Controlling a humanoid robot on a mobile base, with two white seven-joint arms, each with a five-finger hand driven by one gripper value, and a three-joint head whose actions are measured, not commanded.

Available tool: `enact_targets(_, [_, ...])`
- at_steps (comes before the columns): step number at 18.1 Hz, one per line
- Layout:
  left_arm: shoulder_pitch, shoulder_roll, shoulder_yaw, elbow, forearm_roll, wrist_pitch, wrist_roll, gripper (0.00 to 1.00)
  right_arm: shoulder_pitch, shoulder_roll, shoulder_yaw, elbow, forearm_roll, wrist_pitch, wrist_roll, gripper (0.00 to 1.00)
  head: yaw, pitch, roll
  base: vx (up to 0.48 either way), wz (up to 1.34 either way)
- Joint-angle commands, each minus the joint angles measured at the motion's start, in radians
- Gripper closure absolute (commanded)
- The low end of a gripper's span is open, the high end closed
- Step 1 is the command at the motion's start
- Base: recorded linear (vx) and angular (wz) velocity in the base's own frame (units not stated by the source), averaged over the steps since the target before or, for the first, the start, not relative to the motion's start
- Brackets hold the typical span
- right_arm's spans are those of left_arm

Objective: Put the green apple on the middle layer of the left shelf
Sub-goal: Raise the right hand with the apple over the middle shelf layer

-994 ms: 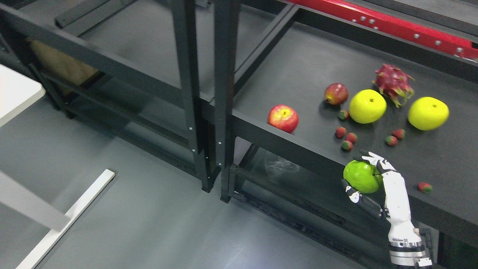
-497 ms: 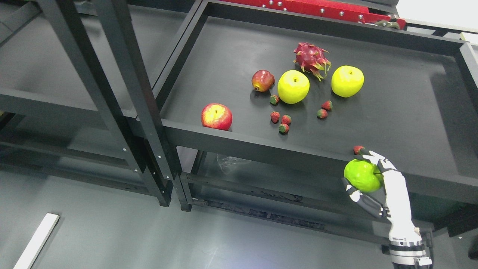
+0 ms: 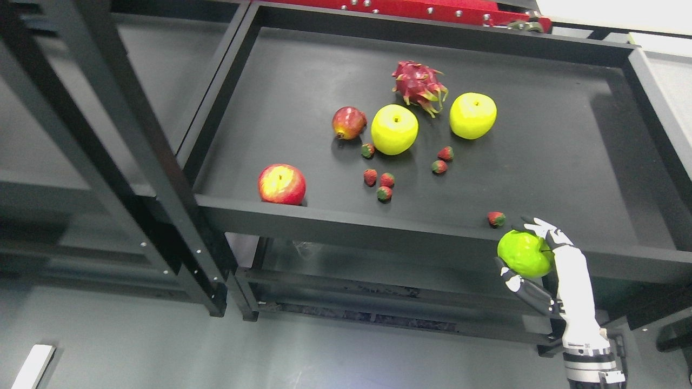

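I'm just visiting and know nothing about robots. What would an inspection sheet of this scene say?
Surface: black shelf tray, fruit scattered on it.
Job's things: green apple held in front of the tray's front edge; left shelf bare where seen.
Clutter: red apple, two yellow apples, dragon fruit, small red fruit, strawberries.
Grippers: right hand closed on the apple; left hand not in view.
Cables: nothing seen.
Surroundings: grey floor, red beam behind.

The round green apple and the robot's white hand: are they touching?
Touching. In the head view the right hand curls around the round green apple, a white finger over its top and dark fingers beneath it.
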Motion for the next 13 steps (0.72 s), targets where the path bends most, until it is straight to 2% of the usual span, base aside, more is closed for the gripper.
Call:
enact_targets(1, [0.0,0.017,0.0,0.0,0.0,0.0,0.0,0.0,-0.001,-0.005,0.0,0.0,0.001,0.0,0.001,1.0,0.0,0.0,0.0,0.121,-0.27])
enact_targets(8, [0.0,0.017,0.0,0.0,0.0,0.0,0.0,0.0,-0.009,-0.003,0.011,0.003,0.001,0.006,0.01,1.0,0.0,0.0,0.0,0.212,-0.11])
enact_targets(10, [0.0,0.017,0.0,0.0,0.0,0.0,0.0,0.0,-0.021,-0.005,0.022,0.009,0.004,0.014,0.048,1.0,0.0,0.0,0.0,0.183,0.09])
enact_targets(13, [0.0,0.017,-0.002,0.0,0.0,0.0,0.0,0.0,-0.078,-0.008,0.052,0.023,0.007,0.105,0.131,1.0,0.0,0.0,0.0,0.178,0.14])
